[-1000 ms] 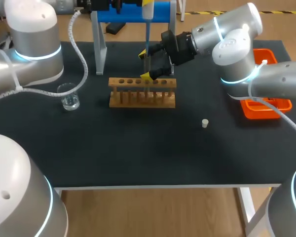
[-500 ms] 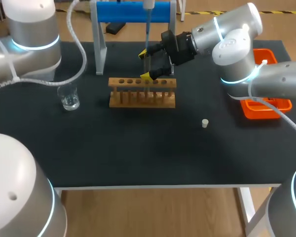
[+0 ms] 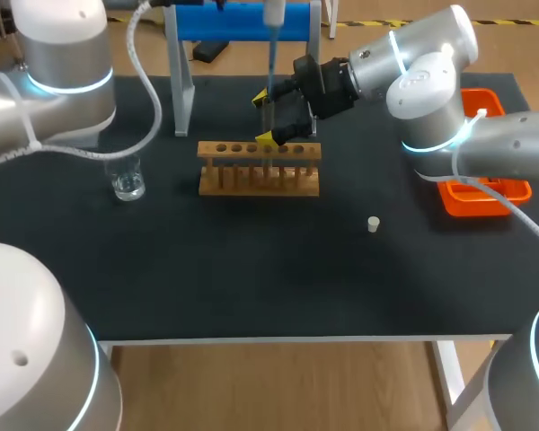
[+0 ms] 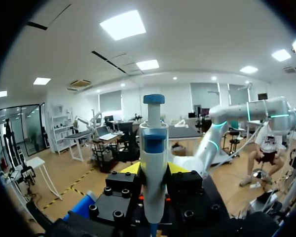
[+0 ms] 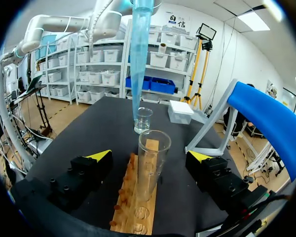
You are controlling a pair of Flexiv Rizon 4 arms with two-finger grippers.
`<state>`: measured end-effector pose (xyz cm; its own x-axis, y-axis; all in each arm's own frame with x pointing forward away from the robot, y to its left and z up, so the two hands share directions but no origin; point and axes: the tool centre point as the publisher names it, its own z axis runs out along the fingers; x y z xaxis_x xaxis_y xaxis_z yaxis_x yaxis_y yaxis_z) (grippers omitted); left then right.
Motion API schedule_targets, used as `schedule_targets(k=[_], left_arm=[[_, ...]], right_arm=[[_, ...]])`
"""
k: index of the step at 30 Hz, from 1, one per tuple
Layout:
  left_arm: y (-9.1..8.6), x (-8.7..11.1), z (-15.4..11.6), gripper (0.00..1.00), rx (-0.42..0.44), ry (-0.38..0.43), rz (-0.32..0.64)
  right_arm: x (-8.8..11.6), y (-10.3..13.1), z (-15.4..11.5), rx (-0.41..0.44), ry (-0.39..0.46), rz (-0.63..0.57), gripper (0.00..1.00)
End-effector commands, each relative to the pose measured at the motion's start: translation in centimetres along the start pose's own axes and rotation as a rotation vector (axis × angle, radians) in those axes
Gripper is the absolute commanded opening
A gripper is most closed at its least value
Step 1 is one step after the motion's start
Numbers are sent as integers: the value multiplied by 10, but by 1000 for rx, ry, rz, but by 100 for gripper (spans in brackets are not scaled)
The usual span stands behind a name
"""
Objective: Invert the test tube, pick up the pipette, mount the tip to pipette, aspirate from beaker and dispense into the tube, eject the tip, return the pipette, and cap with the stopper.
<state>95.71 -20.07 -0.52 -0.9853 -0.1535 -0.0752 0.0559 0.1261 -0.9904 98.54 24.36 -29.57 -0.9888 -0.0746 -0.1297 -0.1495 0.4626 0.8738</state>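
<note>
My left gripper (image 4: 154,168) grasps the pipette (image 4: 153,148). Its blue tip (image 5: 140,59) hangs over the test tube (image 5: 150,168), which stands upright in the rack (image 3: 259,169) between the released fingers of my right gripper (image 5: 149,156).

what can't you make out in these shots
- Left wrist view: left gripper and pipette block all below them.
- Head view: the top edge cuts off the left gripper; the pipette tip ends unseen against the right gripper.
- Right wrist view: test tube glass too clear to tell any liquid.
</note>
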Motion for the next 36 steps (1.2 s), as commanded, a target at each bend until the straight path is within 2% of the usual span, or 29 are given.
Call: schedule_targets(k=[1,15,22,32,36], left_arm=[[5,-1,2,0,6,1,-3],[19,0,3,0,8,2,-23],[21,-2,-1,0,-30,-7,-20],[23,-8,-3,0,-37,-23,-7],[15,-10,-4,0,-34,-27,-2]], right_arm=[[0,0,-1,1,0,0,100],[0,0,-1,1,0,0,100],[0,0,-1,1,0,0,100],[0,0,-1,1,0,0,100],[0,0,-1,1,0,0,100]])
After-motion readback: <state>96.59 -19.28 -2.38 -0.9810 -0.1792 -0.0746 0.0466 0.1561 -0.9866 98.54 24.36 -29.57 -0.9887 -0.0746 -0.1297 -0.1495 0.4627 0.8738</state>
